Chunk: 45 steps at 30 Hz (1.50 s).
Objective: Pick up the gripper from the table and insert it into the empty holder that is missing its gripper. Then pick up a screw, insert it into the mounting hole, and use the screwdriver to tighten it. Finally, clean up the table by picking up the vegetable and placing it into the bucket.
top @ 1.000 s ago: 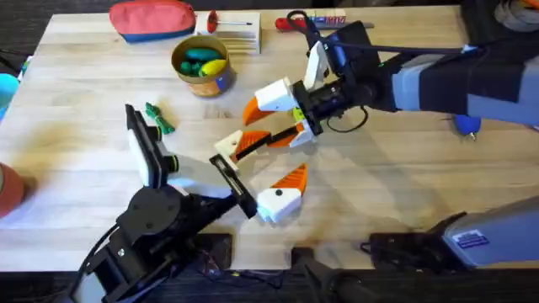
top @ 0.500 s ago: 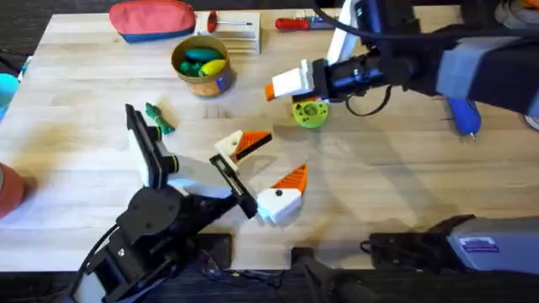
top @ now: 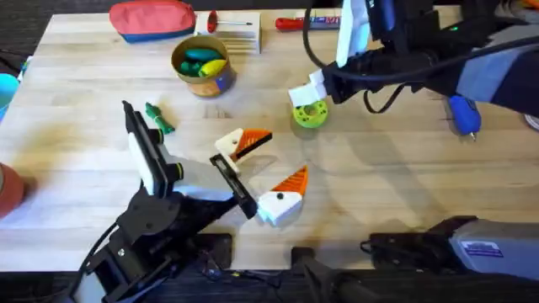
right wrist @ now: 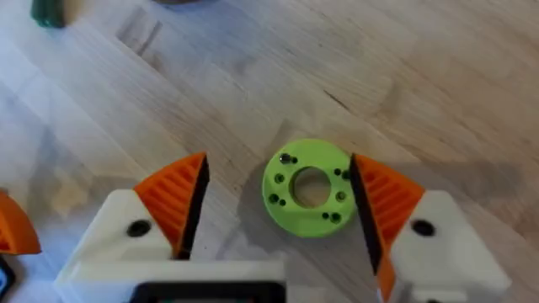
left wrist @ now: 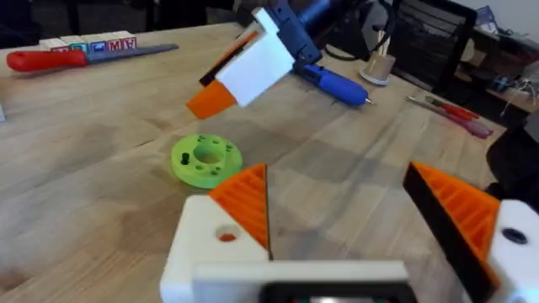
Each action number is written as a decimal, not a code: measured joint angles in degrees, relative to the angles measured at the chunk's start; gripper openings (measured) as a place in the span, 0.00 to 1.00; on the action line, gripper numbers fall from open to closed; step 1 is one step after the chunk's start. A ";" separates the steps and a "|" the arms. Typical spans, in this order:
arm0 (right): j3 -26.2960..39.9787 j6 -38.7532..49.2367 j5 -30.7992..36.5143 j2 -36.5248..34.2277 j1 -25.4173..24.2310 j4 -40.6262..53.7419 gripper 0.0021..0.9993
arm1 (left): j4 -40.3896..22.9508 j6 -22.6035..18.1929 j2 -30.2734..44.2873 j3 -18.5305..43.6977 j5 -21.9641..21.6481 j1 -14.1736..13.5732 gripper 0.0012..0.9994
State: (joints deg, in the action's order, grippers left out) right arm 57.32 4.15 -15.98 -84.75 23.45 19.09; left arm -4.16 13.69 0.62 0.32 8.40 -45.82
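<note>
The right gripper (right wrist: 278, 219), its orange-padded white fingers spread apart, hangs over the green plastic disc with holes (right wrist: 309, 187), so I'd have it go down to the disc, then close squarely across its body.

Vegetable (top: 159, 119) left of the bucket (top: 202, 66) (toys inside), disc (top: 309, 114) near the middle of the table.

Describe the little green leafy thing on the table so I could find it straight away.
Start at the round yellow bucket near the table's far edge, beside the red pouch. Nearer the arms and toward the left lies the vegetable, flat on bare wood. It is dark green and leafy, unlike the brighter green disc with holes.
</note>
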 joint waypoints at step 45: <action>0.00 5.77 11.51 -11.87 7.05 -4.11 0.28 | 0.00 -0.28 0.00 0.00 0.01 0.00 0.99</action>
State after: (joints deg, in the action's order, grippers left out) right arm 57.32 9.91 -4.47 -96.62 30.50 14.98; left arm -4.16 13.41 0.62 0.32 8.41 -45.82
